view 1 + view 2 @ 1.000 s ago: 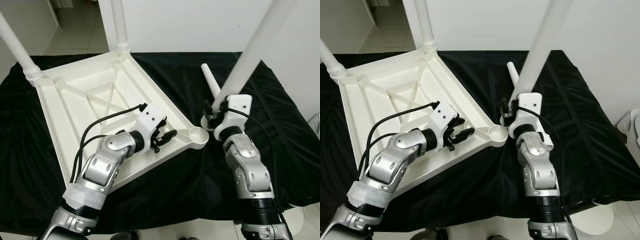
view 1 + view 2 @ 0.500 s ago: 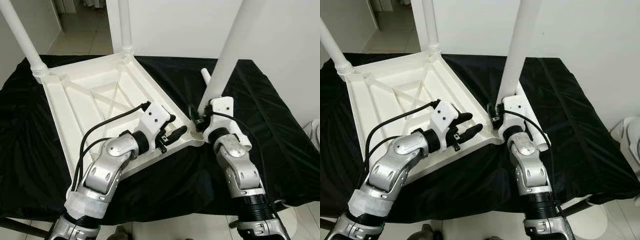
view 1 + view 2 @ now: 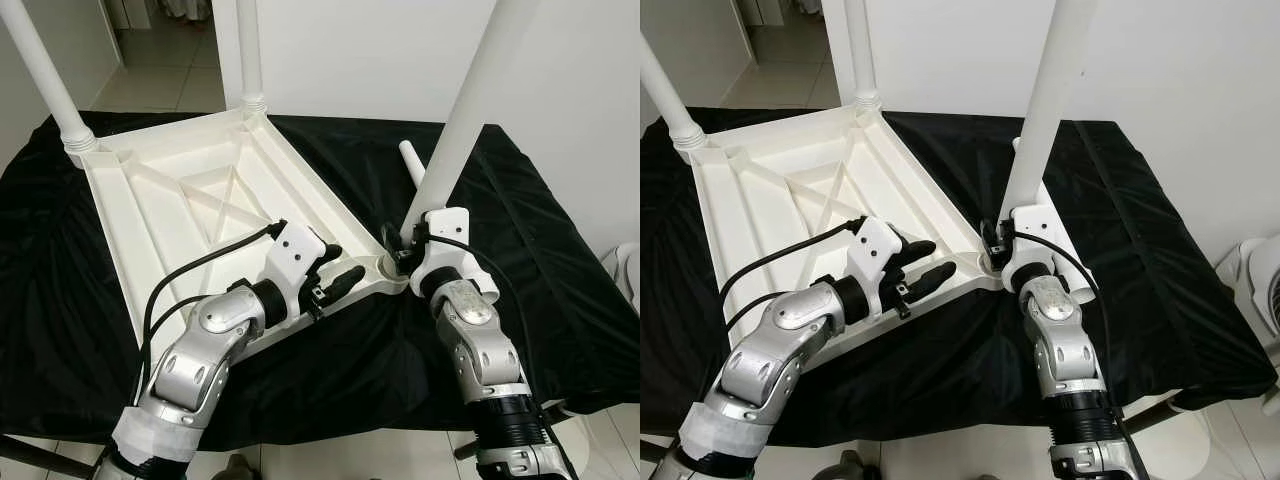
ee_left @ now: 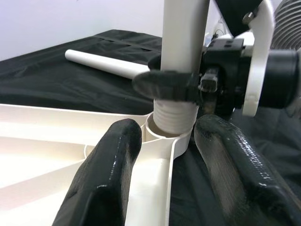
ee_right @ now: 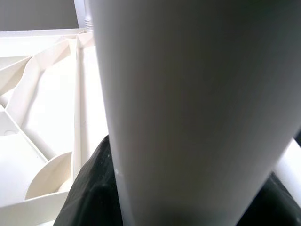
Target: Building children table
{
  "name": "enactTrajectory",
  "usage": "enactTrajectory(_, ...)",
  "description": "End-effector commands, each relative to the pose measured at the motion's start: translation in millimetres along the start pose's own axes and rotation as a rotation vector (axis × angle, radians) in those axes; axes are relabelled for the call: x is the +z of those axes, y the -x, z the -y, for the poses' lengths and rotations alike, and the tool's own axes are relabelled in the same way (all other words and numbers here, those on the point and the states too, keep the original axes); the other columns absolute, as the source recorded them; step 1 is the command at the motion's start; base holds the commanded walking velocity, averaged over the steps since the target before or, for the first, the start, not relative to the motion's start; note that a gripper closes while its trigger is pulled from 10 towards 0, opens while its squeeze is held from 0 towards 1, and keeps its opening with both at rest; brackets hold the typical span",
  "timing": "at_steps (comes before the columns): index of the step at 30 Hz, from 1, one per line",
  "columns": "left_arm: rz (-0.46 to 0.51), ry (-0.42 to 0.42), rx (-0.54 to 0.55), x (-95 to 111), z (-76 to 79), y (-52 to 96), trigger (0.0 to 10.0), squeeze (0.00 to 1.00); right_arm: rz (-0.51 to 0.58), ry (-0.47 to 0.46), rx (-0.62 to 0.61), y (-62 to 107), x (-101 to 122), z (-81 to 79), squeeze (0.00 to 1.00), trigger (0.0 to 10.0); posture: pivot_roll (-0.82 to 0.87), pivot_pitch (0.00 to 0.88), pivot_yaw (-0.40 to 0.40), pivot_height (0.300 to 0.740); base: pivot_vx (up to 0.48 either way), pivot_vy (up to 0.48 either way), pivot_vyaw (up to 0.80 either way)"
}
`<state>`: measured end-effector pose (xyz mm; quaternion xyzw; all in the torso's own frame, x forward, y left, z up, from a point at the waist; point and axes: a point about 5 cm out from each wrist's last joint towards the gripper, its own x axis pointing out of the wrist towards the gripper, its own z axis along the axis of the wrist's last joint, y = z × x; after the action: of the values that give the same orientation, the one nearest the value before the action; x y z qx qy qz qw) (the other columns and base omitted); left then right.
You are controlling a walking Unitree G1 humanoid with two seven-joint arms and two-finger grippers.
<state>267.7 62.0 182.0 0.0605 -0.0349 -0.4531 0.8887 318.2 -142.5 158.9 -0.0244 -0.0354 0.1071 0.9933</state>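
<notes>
Where threaded, white leg point(image 4: 181, 56) meets socket point(image 4: 162, 134).

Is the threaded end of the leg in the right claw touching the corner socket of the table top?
Touching. In the left wrist view the threaded end of the leg, held by the right claw, sits inside the corner socket.
</notes>
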Motion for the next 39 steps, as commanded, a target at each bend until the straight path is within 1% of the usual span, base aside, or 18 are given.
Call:
enactTrajectory(1, -0.004, 0.004, -0.07, 0.2, 5.9, 0.9, 10.0, 0.0, 0.016, 0.003, 0.009, -3.4, 2.7, 1.1, 0.0, 10.0, 0.09, 0.006, -0.041, 0.74, 0.0, 0.0, 0.0)
enactTrajectory(6, -0.02, 0.018, -0.07, 1.1, 6.1, 2.5, 10.0, 0.0, 0.006, 0.01, 0.031, -5.5, -2.1, -0.2, 0.0, 10.0, 0.09, 0.011, -0.042, 0.74, 0.0, 0.0, 0.0)
enactTrajectory(11, -0.019, 0.019, -0.069, 2.0, 6.7, 3.0, 10.0, 0.0, 0.001, 0.009, 0.04, -5.7, -4.8, -1.7, 0.0, 10.0, 0.09, 0.014, -0.041, 0.74, 0.0, 0.0, 0.0)
enactTrajectory(18, -0.012, 0.02, -0.065, 4.8, 6.6, 3.9, 10.0, 0.0, -0.025, 0.01, 0.051, -8.3, -15.4, -3.3, 0.0, 10.0, 0.09, 0.028, -0.038, 0.74, 0.0, 0.0, 0.0)
enactTrajectory(24, -0.014, 0.02, -0.062, 6.3, 6.6, 4.0, 10.0, 0.0, -0.044, 0.033, 0.056, -10.0, -22.1, -1.0, 0.0, 10.0, 0.09, 0.032, -0.035, 0.74, 0.0, 0.0, 0.0)
enactTrajectory(27, -0.015, 0.018, -0.06, 7.5, 6.2, 4.2, 10.0, 0.0, -0.043, 0.083, 0.099, -9.0, -23.5, -2.8, 0.0, 10.0, 0.09, 0.037, -0.033, 0.74, 0.0, 0.0, 0.0)
enactTrajectory(31, -0.014, 0.018, -0.058, 8.3, 5.6, 4.3, 10.0, 0.0, -0.042, 0.111, 0.122, -6.9, -24.3, -3.8, 0.0, 10.0, 0.09, 0.037, -0.034, 0.74, 0.0, 0.0, 0.0)
enactTrajectory(34, -0.015, 0.015, -0.055, 9.2, 4.9, 4.7, 10.0, 0.0, -0.045, 0.143, 0.169, -2.9, -27.9, -5.9, 0.0, 10.0, 0.09, 0.039, -0.033, 0.74, 0.0, 0.0, 0.0)
enactTrajectory(36, -0.014, 0.016, -0.054, 9.5, 4.7, 4.9, 10.0, 0.0, -0.053, 0.154, 0.189, -1.1, -29.8, -6.4, 0.0, 10.0, 0.09, 0.039, -0.033, 0.74, 0.0, 0.0, 0.0)
enactTrajectory(39, -0.014, 0.016, -0.054, 9.7, 4.7, 4.9, 10.0, 0.0, -0.062, 0.144, 0.192, -0.3, -31.2, -5.1, 0.0, 10.0, 0.09, 0.039, -0.033, 0.74, 0.0, 0.0, 0.0)
